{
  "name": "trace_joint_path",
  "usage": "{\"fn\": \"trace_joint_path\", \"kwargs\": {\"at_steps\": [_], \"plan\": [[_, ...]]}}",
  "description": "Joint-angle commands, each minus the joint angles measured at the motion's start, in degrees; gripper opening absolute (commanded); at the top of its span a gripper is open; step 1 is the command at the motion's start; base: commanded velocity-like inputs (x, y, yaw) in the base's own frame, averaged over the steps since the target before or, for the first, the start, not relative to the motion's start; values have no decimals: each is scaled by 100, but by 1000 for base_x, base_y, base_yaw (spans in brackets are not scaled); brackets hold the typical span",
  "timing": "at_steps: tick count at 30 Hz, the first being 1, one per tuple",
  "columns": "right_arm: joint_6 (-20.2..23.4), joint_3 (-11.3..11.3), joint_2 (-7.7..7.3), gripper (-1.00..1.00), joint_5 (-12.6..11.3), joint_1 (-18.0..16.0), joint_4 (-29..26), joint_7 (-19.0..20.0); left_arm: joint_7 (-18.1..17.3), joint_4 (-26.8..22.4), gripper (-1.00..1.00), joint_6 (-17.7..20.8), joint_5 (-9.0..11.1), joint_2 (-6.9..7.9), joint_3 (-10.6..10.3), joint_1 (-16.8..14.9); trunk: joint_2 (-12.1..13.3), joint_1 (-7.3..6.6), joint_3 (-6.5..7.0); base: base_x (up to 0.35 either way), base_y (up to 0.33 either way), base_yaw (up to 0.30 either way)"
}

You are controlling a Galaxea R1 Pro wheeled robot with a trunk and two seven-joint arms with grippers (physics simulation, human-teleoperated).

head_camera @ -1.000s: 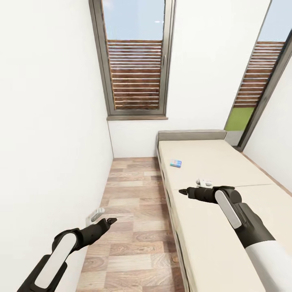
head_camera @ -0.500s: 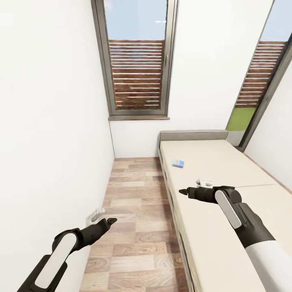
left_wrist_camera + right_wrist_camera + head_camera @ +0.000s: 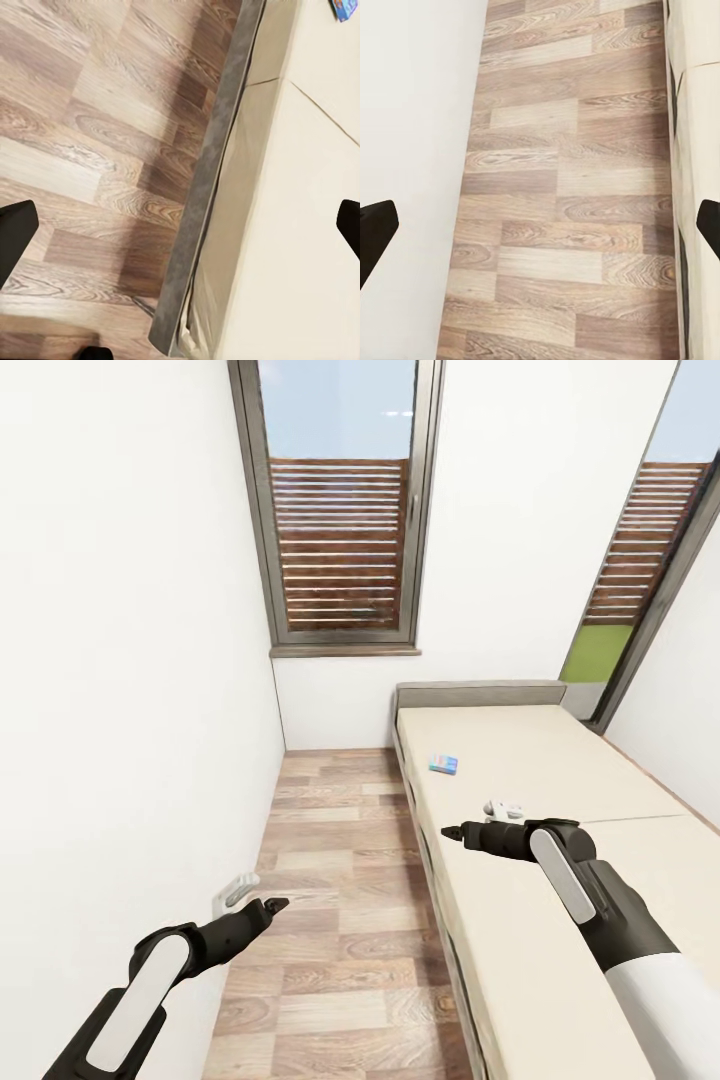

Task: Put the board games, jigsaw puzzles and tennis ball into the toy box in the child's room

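Ahead, the head view shows a small light-blue board game (image 3: 443,764) on the bed (image 3: 520,880); left pincer (image 3: 272,905) hangs over the floor (image 3: 340,880), right pincer (image 3: 450,832) over the bed edge. Both wrist views show fingers spread wide, holding nothing.

Domestic bedroom. Evidence: beige two-section bed (image 3: 520,760) with grey padded headboard (image 3: 480,693) ahead of the right gripper (image 3: 447,832), wood-plank floor (image 3: 335,840) beneath the left gripper (image 3: 276,905), white walls (image 3: 130,660), tall slatted window (image 3: 342,510).
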Motion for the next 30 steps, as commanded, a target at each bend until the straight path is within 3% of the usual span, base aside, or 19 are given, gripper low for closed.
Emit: {"fn": "trace_joint_path", "kwargs": {"at_steps": [1,21,30], "plan": [[19,5,-4,100,31,-6,-4,27,58,-8,100,-2,58,5,-11,-5,-13,4,-12,4,16,0],[19,6,-8,100,31,-5,-4,28,57,-10,100,-2,57,5,-13,-5,-13,4,-12,4,8,0],[19,4,-12,100,31,-4,-4,28,58,-12,100,-2,54,5,-14,-5,-13,4,-12,92,104,0]]}}
